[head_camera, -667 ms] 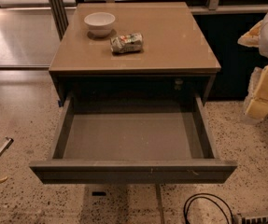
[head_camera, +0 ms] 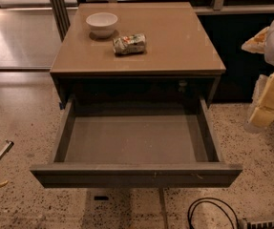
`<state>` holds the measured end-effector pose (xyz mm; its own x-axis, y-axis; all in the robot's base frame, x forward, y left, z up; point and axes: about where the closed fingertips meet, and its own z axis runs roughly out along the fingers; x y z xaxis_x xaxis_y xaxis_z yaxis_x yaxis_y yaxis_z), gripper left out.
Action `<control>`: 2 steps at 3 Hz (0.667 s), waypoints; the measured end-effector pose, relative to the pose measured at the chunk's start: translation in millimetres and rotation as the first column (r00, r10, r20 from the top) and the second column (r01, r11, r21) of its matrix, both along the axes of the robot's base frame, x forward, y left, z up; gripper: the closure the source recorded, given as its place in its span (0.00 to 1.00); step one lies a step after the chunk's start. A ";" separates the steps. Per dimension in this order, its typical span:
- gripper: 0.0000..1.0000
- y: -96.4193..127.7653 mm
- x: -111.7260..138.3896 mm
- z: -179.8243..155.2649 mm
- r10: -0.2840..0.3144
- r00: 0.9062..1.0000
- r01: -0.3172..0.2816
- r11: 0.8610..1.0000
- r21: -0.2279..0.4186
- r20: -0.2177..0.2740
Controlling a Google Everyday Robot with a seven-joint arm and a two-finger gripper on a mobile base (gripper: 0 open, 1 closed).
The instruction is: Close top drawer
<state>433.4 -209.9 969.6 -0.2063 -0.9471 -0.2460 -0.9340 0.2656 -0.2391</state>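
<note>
While the drawer (head_camera: 136, 174) stood pulled well out of the cabinet (head_camera: 184, 51), its flat front panel faced the camera and ran left to right across the lower part of the view. That panel marked the long axis, and it reached a little past the cabinet body on both sides. The travel axis ran from the cabinet toward the camera. The side walls ran back into the dark opening under the cabinet top, and the grey inside floor was exposed from above.

On the cabinet top, a white bowl (head_camera: 102, 24) sat near the rear left. A crushed can (head_camera: 129, 44) lay on its side just right of it and apart from it.

The gripper (head_camera: 269, 101) hung at the right edge of the view. It was higher than the drawer opening and well apart from the drawer. It was open.

A black cable (head_camera: 212, 213) looped on the speckled floor (head_camera: 22, 109) below the drawer front, to the right.
</note>
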 end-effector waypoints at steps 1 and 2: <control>0.00 21.9 -20.6 -11.6 0.046 0.999 -0.045 0.996 0.081 -0.011; 0.00 56.6 -51.7 -38.6 0.123 0.992 -0.113 0.972 0.205 -0.035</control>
